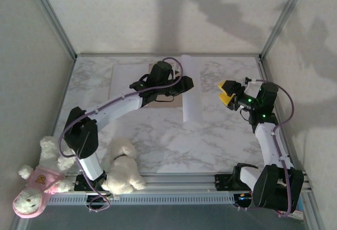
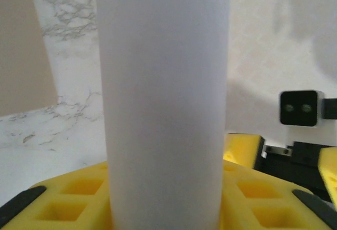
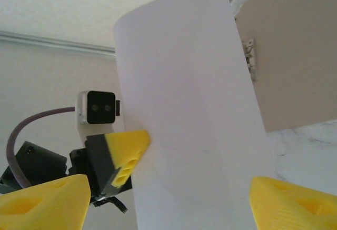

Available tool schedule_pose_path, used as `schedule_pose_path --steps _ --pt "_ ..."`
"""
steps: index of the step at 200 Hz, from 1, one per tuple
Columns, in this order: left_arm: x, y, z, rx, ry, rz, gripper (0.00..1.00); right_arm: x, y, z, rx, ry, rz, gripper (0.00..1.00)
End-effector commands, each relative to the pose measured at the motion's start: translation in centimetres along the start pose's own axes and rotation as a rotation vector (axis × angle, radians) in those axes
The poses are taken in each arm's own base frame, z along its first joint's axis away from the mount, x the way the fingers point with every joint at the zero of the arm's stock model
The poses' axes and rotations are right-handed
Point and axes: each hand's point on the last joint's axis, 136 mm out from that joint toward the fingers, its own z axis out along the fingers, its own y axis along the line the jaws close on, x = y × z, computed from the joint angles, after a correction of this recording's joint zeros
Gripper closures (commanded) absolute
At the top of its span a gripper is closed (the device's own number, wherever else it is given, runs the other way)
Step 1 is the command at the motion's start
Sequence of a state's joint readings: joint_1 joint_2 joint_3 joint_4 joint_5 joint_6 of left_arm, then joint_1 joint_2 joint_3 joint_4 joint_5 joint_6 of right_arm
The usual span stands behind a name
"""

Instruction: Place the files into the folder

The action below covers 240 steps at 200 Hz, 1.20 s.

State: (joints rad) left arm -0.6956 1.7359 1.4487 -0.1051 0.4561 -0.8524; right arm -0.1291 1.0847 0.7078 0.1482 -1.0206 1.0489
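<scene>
- Top external view, lower left of the frame: two plush toys (image 1: pixel 124 172) lie by my left arm's base, at the near edge of the marble table (image 1: pixel 221 140).
- Left of centre: one flat sheet (image 1: pixel 126 82), white, lies on the table.
- Centre: the folder (image 1: pixel 171 101), tan, lies flat just right of that sheet. Most of it is covered by my left arm, and only a strip shows beneath the wrist.
- Centre: my left pincer (image 1: pixel 185 82) is clenched on the held sheet (image 1: pixel 191 101). This white file is bowed into a narrow curve and runs from the upper centre down to mid-frame. Whether its lower edge touches the table, I cannot tell.
- Left wrist view, bottom of the frame: my yellow fingers (image 2: pixel 68 198) sit on either side of the held sheet, which rises up the middle.
- Top external view, right of centre: my right pincer (image 1: pixel 230 93) is released, yellow jaws spread, and stands apart from the held sheet.
- Right wrist view: my fingertips (image 3: pixel 42 203) sit wide in the lower corners. The held sheet stands between them, untouched by either. One yellow finger (image 3: pixel 124 151) of the left pincer presses its left edge.
</scene>
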Motion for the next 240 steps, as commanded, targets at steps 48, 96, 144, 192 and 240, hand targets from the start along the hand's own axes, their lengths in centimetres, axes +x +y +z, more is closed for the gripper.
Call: schedule_pose_path --steps 48,96,144,192,240 --pt "-1.7 -7.1 -7.0 0.165 -0.015 0.113 0.58 0.7 6.6 0.8 -0.162 0.062 -0.129 0.16" --pt "-1.2 -10.5 -10.0 0.288 -0.011 0.154 0.57 1.6 8.6 1.1 -0.225 0.08 -0.185 0.14" --pt "-0.6 -11.9 -11.1 0.354 0.005 0.171 0.54 2.6 9.1 1.8 -0.247 0.12 -0.218 0.11" --pt "-0.1 -10.7 -9.8 0.343 0.035 0.165 0.54 4.2 11.3 1.9 -0.335 0.186 -0.289 0.12" --pt "-1.2 -6.2 -9.0 0.241 0.051 0.154 0.53 6.4 12.9 0.9 -0.393 0.232 -0.384 0.17"
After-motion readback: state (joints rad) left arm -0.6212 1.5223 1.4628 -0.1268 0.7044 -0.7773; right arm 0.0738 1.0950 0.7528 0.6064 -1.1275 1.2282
